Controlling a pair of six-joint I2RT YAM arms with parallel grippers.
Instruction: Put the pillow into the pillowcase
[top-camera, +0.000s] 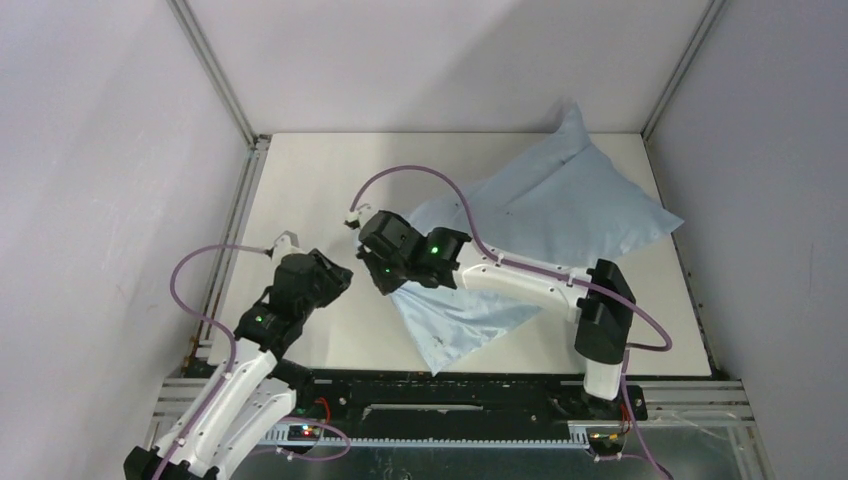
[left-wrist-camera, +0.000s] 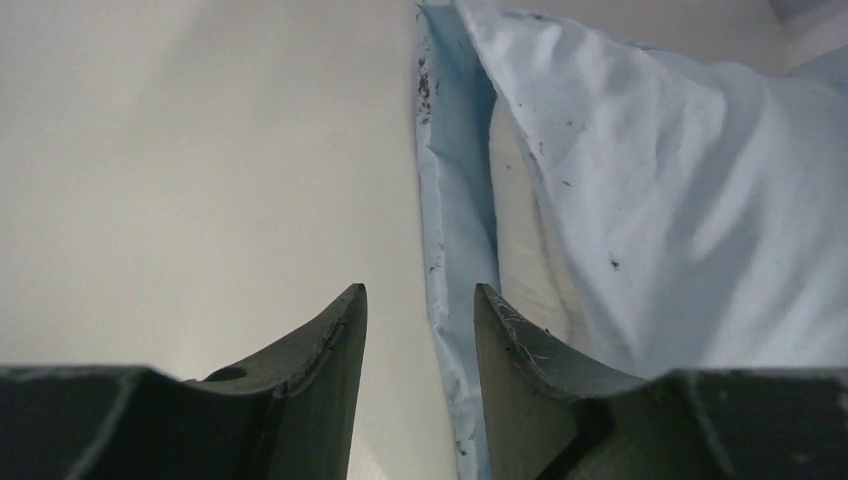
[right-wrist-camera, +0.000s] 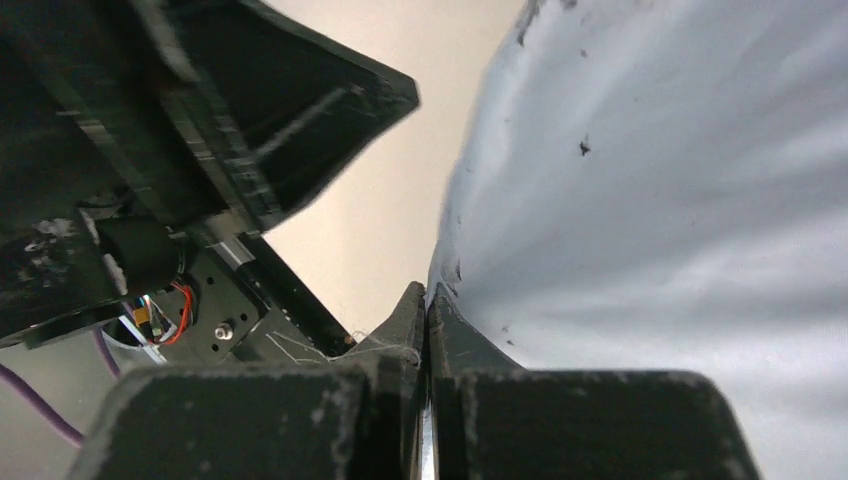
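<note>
Right gripper (right-wrist-camera: 427, 296) seemingly pinches pillowcase (top-camera: 560, 200) on white table (top-camera: 310, 190) between grey walls (top-camera: 450, 60).

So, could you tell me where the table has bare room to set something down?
The far-left table, between the left wall and the pillowcase, is bare. The middle is crowded: the right gripper is at the pillowcase's edge, with the left gripper close by.

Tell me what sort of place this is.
Probably a robotics lab test cell: metal framing with plain wall panels boxes in a white table, and two arms are bolted along its near edge.
</note>
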